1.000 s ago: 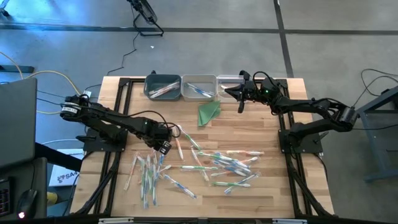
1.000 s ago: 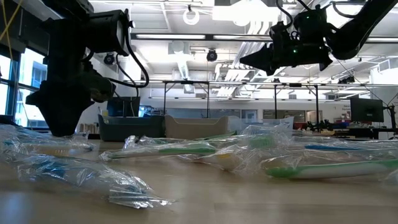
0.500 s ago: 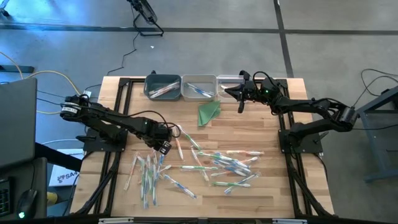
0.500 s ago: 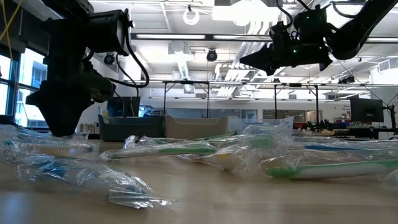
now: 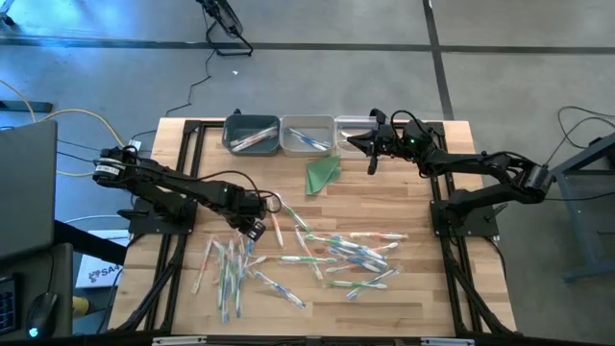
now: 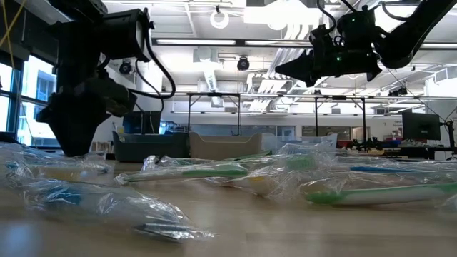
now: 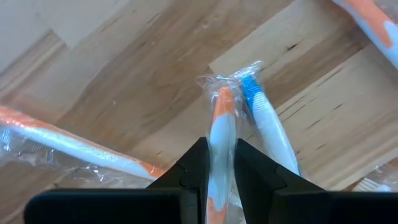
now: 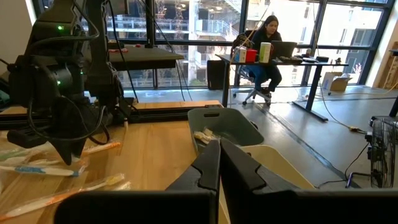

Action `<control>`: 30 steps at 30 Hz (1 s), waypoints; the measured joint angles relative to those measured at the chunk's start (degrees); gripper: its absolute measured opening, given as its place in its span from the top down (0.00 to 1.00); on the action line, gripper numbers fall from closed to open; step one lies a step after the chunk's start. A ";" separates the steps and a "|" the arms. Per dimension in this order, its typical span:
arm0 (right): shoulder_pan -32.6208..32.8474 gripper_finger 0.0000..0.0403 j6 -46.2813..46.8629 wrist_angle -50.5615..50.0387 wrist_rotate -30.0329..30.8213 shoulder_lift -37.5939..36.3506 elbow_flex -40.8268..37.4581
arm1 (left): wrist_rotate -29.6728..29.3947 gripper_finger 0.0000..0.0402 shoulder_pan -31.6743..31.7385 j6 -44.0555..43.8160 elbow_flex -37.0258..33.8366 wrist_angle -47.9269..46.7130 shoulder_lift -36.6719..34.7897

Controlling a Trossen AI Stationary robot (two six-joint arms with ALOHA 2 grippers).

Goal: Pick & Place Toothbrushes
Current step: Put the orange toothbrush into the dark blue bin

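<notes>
Left gripper [image 5: 256,227] sits low over the left end of the toothbrushes [image 5: 317,258] scattered across the wooden table [image 5: 404,202]; on my wrist feed its fingers are clamped on a wrapped orange-and-white toothbrush [image 7: 219,146], with a blue one [image 7: 264,121] just beside it. Further right I see three bins [image 5: 293,135] along the far edge, a few brushes in them, and a green folded triangle [image 5: 323,174] near them. Right gripper [image 5: 352,142] hangs above the rightmost bin, fingers closed on nothing.
</notes>
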 joint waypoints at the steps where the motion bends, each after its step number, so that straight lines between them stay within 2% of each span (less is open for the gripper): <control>1: -0.02 0.99 -0.02 0.00 0.02 0.00 0.00 | -0.11 0.86 0.00 0.29 0.00 0.14 0.00; 20: 0.00 0.99 -0.02 -0.76 0.02 0.00 0.00 | -0.85 0.86 0.00 0.22 0.00 0.28 -0.02; 30: -0.01 0.99 -0.02 -0.76 0.02 0.00 0.00 | -5.58 0.86 0.02 4.90 0.80 1.15 -0.02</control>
